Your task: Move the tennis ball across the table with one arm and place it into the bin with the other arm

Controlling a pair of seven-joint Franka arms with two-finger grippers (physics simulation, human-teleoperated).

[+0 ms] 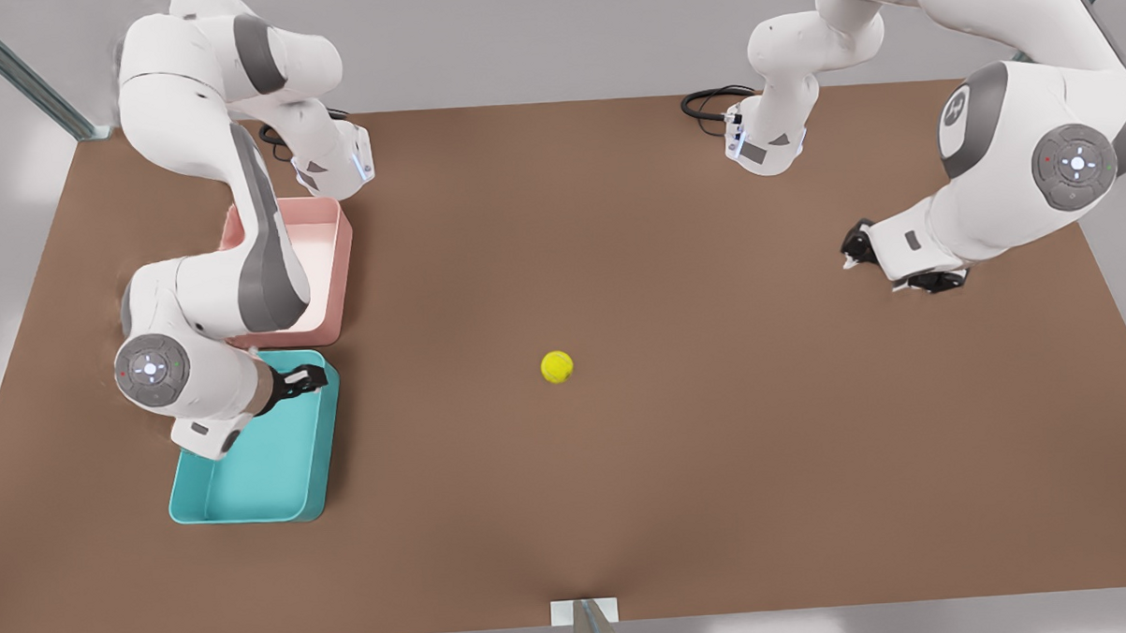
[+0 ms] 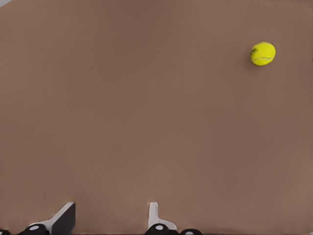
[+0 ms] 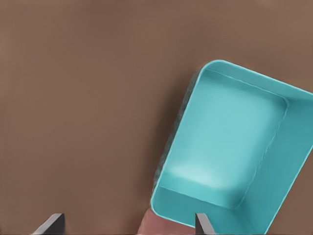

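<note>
Tennis ball [image 1: 556, 366] sits loose on the table [image 1: 681, 481], roughly mid-surface, well apart from both grippers. Right gripper [image 1: 305, 380] hangs over the teal bin [image 1: 251, 508] by the front view's left edge, fingers apart, empty. Left gripper [image 1: 884, 266] near the opposite edge, fingers apart, empty.

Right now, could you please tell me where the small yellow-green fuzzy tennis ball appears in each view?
Front view: tennis ball mid-table, between right gripper over the turquoise bin and left gripper.
Left wrist view: tennis ball ahead of the open left gripper.
Right wrist view: the turquoise bin instead.
Shared landmark: the brown table.
</note>
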